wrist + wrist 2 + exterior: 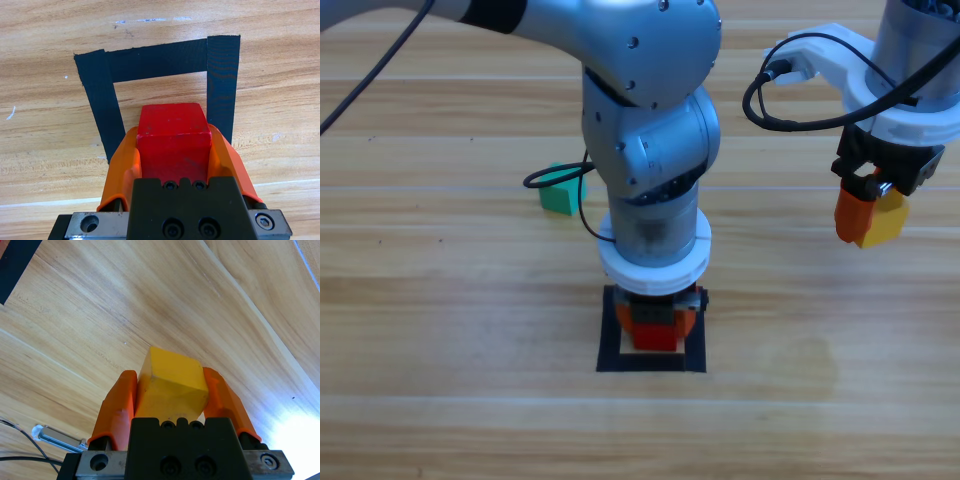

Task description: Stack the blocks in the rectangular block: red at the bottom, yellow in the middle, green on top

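My left gripper [656, 330] reaches down into the black tape rectangular block [610, 350] at the table's middle, shut on the red cube [656, 337]. In the left wrist view the red cube [173, 140] sits between the orange jaws, over the frame's wooden opening, with the tape outline [222, 85] around it. My right gripper [868, 215] hangs at the right, above the table, shut on the yellow cube [886, 220]. The right wrist view shows the yellow cube [171, 382] clamped between its jaws. The green cube [558, 194] lies on the wood to the left of the left arm.
A black cable [560, 178] loops by the green cube, beside the left arm's bulky body [650, 130]. A corner of black tape [15, 265] shows at the top left of the right wrist view.
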`<state>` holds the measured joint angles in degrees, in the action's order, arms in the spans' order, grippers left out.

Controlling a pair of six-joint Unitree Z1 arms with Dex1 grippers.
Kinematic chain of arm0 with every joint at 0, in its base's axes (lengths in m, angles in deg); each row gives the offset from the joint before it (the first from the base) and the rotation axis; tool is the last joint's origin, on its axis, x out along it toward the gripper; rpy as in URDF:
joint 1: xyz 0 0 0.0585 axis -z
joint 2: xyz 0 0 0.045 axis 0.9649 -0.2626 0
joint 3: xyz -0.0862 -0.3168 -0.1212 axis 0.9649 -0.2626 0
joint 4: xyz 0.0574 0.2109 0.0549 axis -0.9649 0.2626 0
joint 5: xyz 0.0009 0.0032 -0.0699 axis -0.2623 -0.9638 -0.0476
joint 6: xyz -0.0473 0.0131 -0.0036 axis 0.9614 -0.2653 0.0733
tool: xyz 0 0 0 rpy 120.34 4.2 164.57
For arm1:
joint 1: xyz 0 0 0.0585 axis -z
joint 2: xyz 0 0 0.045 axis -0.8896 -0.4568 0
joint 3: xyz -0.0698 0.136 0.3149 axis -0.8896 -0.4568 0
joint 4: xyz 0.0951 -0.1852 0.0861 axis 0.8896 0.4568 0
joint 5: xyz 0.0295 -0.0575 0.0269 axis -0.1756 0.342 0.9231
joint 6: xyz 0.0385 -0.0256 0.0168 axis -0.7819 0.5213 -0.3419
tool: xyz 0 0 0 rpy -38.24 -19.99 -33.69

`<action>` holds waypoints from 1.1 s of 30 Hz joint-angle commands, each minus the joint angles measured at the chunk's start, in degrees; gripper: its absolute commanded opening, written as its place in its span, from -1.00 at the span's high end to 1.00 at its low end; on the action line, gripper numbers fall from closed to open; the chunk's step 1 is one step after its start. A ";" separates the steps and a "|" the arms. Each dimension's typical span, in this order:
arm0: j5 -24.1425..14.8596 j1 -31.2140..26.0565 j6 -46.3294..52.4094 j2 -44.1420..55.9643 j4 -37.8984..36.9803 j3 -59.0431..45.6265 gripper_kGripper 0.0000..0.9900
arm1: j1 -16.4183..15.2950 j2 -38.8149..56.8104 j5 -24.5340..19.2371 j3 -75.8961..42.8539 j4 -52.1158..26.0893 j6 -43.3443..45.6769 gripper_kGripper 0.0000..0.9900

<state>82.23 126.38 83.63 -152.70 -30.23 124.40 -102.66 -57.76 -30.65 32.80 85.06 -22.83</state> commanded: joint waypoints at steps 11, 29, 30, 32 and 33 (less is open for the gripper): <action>0.04 -1.34 1.30 -1.52 -0.50 -0.83 -0.75 | 1.97 0.05 0.88 -1.36 -1.09 -0.67 0.63; -2.77 -3.62 -3.45 18.79 0.11 -1.45 -1.00 | 2.93 1.63 1.50 -0.48 -1.00 -3.05 0.64; -2.68 -4.15 -4.33 20.98 0.38 -0.92 -1.00 | 2.93 1.90 1.32 -0.57 -1.09 -3.22 0.64; -1.89 -5.47 -6.35 26.17 0.81 -0.31 -1.00 | 2.93 2.86 3.26 -0.75 -1.53 -3.57 0.64; -1.98 -6.52 -7.23 29.25 1.69 -0.66 -1.00 | 2.58 3.30 3.26 -0.75 -1.53 -3.57 0.64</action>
<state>80.01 124.22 79.10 -134.39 -30.29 123.52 -101.53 -57.75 -29.93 32.81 84.97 -25.56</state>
